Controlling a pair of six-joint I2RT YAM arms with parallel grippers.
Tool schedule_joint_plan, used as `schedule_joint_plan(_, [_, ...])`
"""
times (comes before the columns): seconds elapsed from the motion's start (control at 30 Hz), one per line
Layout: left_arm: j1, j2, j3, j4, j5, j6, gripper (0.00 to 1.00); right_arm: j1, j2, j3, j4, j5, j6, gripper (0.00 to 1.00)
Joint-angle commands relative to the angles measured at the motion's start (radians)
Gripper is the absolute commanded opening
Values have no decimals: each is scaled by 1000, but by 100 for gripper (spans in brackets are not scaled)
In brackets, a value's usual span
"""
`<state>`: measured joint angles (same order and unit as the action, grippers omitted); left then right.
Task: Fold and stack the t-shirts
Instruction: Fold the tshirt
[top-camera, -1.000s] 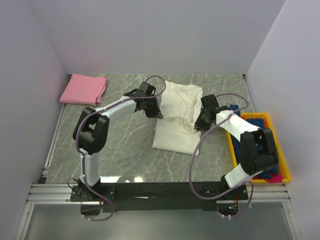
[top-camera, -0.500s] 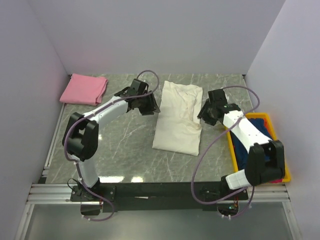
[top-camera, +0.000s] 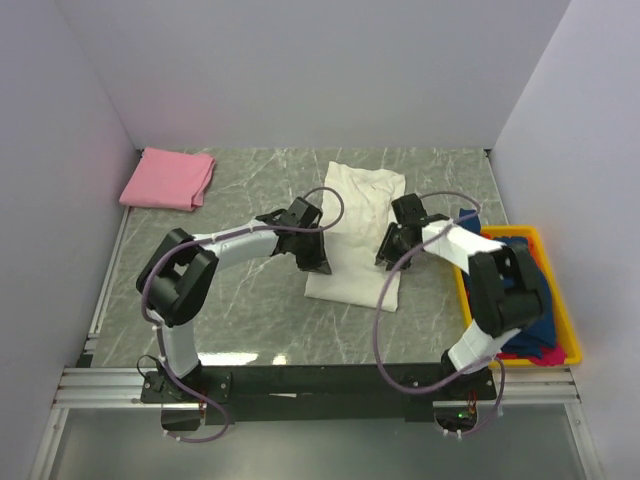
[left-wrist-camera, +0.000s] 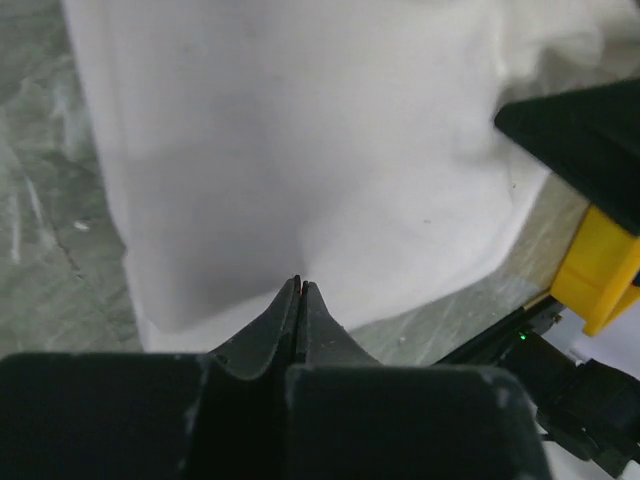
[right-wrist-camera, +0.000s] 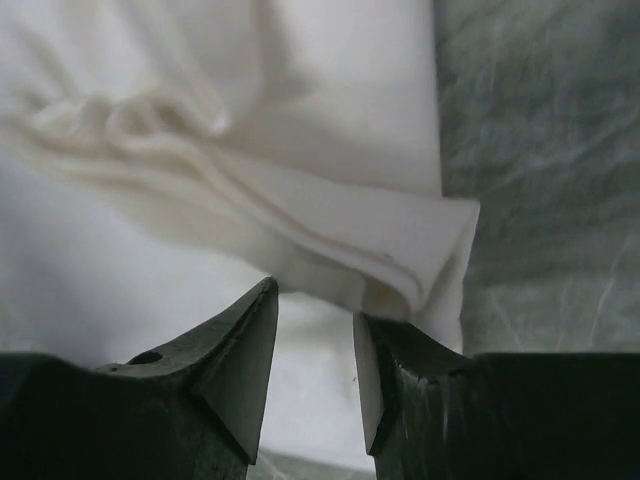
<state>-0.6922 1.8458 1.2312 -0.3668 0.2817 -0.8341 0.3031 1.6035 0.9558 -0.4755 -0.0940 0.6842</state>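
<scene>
One marble-patterned table (top-camera: 250, 310), enclosed by pale walls on three sides; its near edge lies under the arm mounts.

One cream-white t-shirt (top-camera: 355, 215), the largest cloth item, laid lengthwise at the table's centre and folded narrow. Part of the left edge and part of the right edge are covered by the arms. The right wrist view shows a bunched ridge of folds and a doubled corner (right-wrist-camera: 330, 100). The left wrist view shows plain flat cloth (left-wrist-camera: 300, 150).

One yellow bin (top-camera: 568, 325) at the right edge, much of it hidden behind the right arm. It contains a dark blue t-shirt (top-camera: 545, 320) and a magenta t-shirt (top-camera: 535, 352); the count and shape of the garments cannot be made out.

One pink t-shirt (top-camera: 168, 178), folded, at the far left corner, well apart from the rest.

One left gripper (top-camera: 318, 262), at the cream shirt's left edge. Its jaws are pressed together, tips against the cloth (left-wrist-camera: 300, 285); whether a pinch of fabric sits between them cannot be told.

One right gripper (top-camera: 388, 252), at the shirt's right edge. Its jaws stand apart with a modest gap (right-wrist-camera: 312, 300), and the doubled corner lies just past the tips, touching one finger, not clamped.
</scene>
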Motion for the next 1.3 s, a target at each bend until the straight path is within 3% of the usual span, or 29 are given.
schedule_joint_plan(0.0, [14,23,-25,54,10,-33,1,-50,99,93,49,-41,-9,43])
schedule_joint_plan(0.23, [33,10,-119,98,19,-53,1,-131,213,141,52,-79,5,43])
schedule_joint_plan(0.47, [48,-29,-104,69,-25,-4,1,-186,115,161,8,-41,-15,46])
schedule_joint_plan(0.6, [46,-88,-59,65,-3,44,11,-167,-20,123,-21,-56,-12,47])
schedule_joint_plan(0.7, [43,-117,-32,69,54,59,20,-69,-129,55,-23,-61,37,46])
schedule_joint_plan(0.8, [31,-117,-27,71,99,55,20,49,-207,-46,21,-82,121,45])
schedule_joint_plan(0.93, [17,-105,-88,95,131,29,15,148,-255,-210,107,-134,205,30])
schedule_joint_plan(1.03, [10,-102,-159,114,132,18,12,159,-269,-303,139,-128,224,22])
schedule_joint_plan(1.27, [23,-128,-306,141,103,1,9,77,-381,-483,132,-121,239,22])
